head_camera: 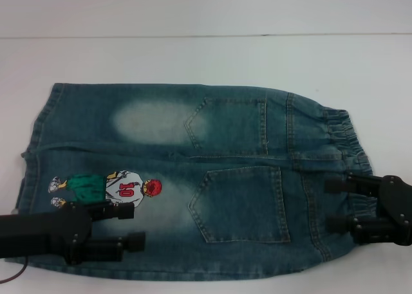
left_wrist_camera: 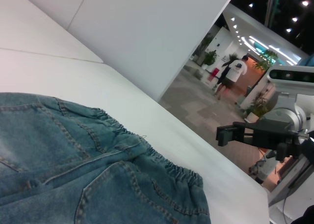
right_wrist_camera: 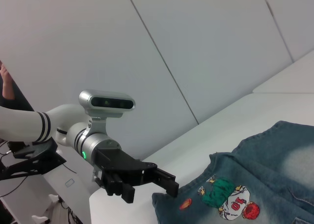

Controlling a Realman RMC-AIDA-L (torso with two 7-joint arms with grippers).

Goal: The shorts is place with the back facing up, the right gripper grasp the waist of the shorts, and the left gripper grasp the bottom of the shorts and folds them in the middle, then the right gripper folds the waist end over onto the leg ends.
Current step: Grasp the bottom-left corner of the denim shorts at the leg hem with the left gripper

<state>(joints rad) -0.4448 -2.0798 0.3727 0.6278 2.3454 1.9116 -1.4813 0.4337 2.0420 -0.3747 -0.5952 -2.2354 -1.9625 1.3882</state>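
The blue shorts (head_camera: 193,172) lay flat across the middle of the white desk (head_camera: 193,56), back pockets up, with the left claw (head_camera: 125,228) spread apart at lower left and the right claw (head_camera: 338,204) spread apart at the waistband, lower right.

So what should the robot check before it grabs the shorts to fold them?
1. Shorts lie flat, back pockets up: ok.
2. Right gripper is at the elastic waist, jaws open: ok.
3. Left gripper is at the leg end near the cartoon patch, jaws open: ok.
4. Jaws low enough to pinch cloth: not ok, both are still too high.
5. Cloth already held by either gripper: not ok, neither grips yet.
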